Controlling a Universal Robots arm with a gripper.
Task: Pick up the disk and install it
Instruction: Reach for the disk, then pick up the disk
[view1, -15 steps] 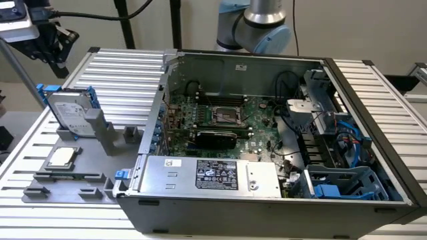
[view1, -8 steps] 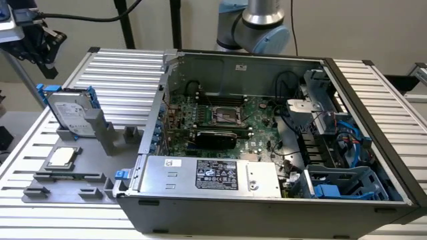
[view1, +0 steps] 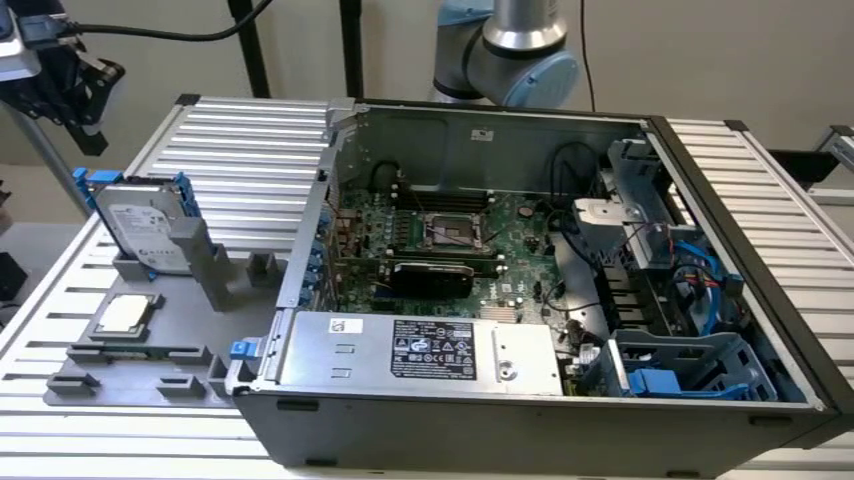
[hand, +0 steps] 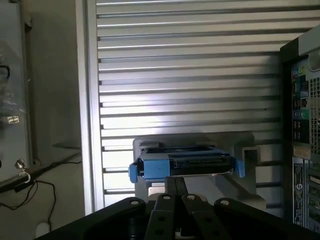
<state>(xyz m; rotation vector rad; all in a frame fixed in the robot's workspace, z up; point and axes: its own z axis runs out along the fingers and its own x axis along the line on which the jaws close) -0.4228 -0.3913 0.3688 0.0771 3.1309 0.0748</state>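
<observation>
The disk (view1: 138, 228), where does it sit? asks the first.

On edge in a grey stand (view1: 200, 262), leaning back a little, on the slatted table (view1: 240, 130) at the exterior view's left, apart from the open computer case (view1: 534, 415). A small square chip (view1: 123, 315) lies flat nearer the camera; that is not the one.

And the gripper (hand: 175, 182)?

Up above the disk and clear of it. From the wrist view its two fingers lie side by side with no real gap and nothing between them.

How will the disk handle?

I judge it stiff and rather heavy for its size, being a metal body. The bare metal and the label look smooth, so it may slip under a light squeeze. The blue frame (hand: 150, 167) around it is plastic and would likely bend or pop off if pulled by its ends. A drive also dislikes knocks.

So where should it be held?

Across the two flat faces near the free upper edge, about midway along, so it hangs level. I would keep off the blue tabs at the ends.
</observation>
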